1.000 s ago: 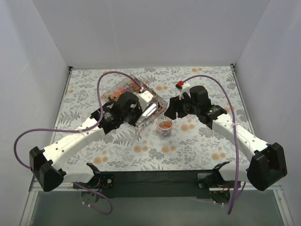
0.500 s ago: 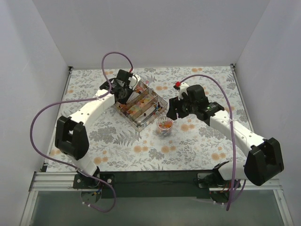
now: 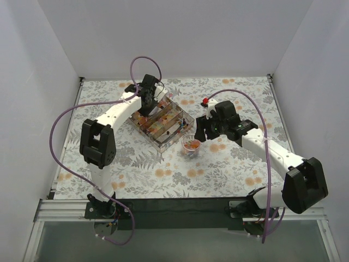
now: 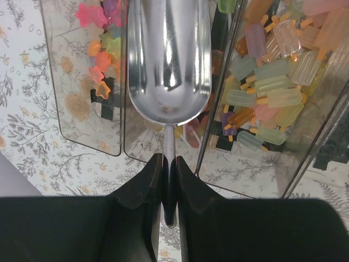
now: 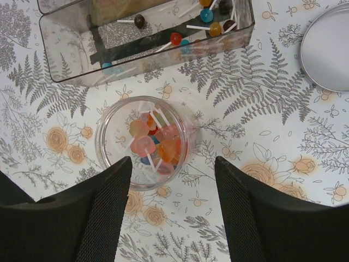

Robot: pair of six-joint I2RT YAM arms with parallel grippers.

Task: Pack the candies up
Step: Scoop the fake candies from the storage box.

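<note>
My left gripper (image 4: 169,161) is shut on the thin handle of a metal scoop (image 4: 169,60), whose bowl is empty. The scoop hangs over a clear compartment box (image 3: 161,119). Star-shaped candies (image 4: 101,49) lie in the compartment to its left and popsicle-shaped candies (image 4: 270,87) to its right. From above, the left gripper (image 3: 148,102) sits at the box's far-left end. My right gripper (image 5: 173,191) stands open just above a clear cup (image 5: 109,143) of lollipop candies (image 5: 155,144), with nothing between its fingers. That cup (image 3: 191,146) stands in front of the box.
The box's lollipop compartment (image 5: 147,33) lies just beyond the cup. A round metal lid (image 5: 327,49) rests on the flowered tablecloth to the right. White walls close in the table on three sides.
My left arm has swung from the near side of the box to its far-left end, carrying the scoop away from the cup. The right arm has hardly moved.
</note>
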